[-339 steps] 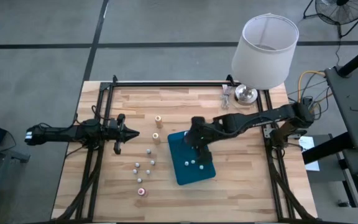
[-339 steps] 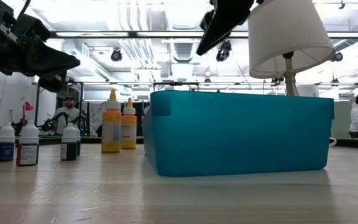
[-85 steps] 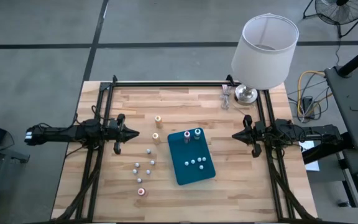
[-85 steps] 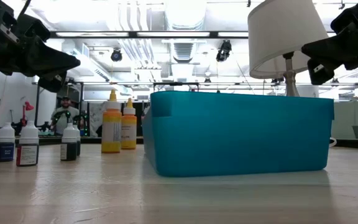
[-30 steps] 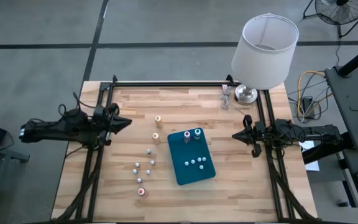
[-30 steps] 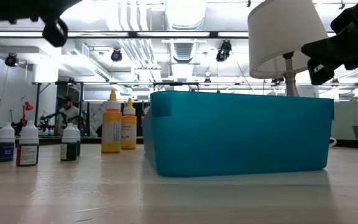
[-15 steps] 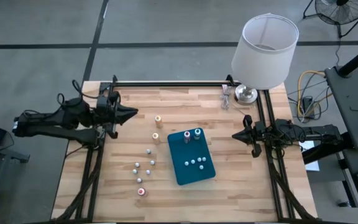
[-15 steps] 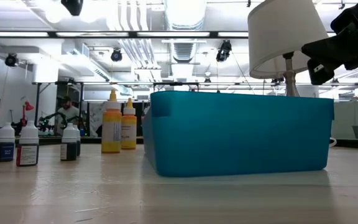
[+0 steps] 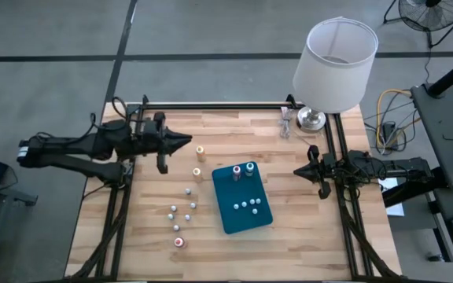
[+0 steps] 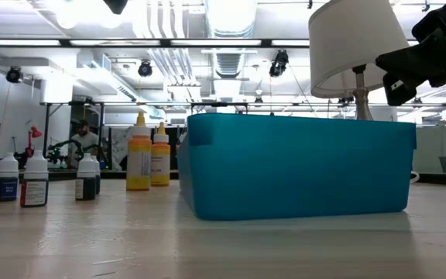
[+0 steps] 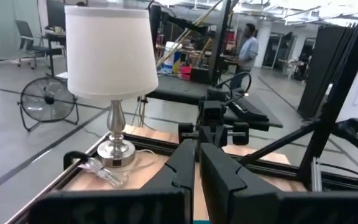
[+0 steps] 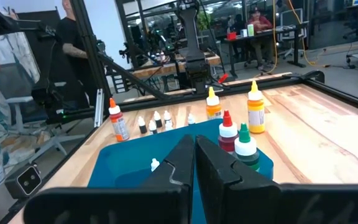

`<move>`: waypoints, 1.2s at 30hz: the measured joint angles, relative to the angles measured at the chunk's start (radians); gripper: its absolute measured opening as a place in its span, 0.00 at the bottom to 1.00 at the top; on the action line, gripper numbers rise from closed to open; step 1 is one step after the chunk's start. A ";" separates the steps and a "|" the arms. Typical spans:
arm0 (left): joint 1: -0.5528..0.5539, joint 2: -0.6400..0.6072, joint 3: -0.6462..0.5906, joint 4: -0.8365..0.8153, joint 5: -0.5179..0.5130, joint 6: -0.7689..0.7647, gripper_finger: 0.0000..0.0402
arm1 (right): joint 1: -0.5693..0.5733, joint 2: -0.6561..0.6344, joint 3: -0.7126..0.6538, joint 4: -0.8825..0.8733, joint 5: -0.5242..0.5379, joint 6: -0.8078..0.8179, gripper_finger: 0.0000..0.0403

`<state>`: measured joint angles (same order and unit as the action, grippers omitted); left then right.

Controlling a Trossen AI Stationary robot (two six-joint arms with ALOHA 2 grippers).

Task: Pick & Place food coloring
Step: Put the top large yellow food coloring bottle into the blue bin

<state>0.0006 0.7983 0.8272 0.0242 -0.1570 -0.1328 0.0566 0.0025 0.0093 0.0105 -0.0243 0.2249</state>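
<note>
bottles (image 9: 184, 211): some loose on the table, others in the tray (image 9: 230, 217)
feel: probably light, stiff, tippy; pinch the body under the cap
left gripper (image 9: 185, 141): clenched, empty, near the orange pair
right gripper (image 9: 298, 170): clenched, empty, parked

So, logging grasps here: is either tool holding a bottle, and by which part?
Nothing is held: the left tool and right tool are both shut and empty.

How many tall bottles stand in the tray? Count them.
2: a red-capped one and a green-capped one, side by side at the tray's end nearest the lamp. None look hidden from above.
</note>
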 joint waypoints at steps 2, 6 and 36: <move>0.002 0.018 0.013 -0.011 0.000 -0.004 0.00 | 0.000 0.000 0.000 0.000 0.000 0.000 0.02; 0.016 0.049 0.071 -0.042 -0.002 -0.045 0.00 | 0.000 0.002 0.000 0.000 0.000 0.000 0.02; 0.122 0.436 0.750 -0.904 -0.186 0.159 0.59 | 0.000 0.008 0.000 0.000 0.000 0.000 0.02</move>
<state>0.1228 1.2346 1.5772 -0.8793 -0.3430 0.0262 0.0563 0.0105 0.0095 0.0109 -0.0246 0.2249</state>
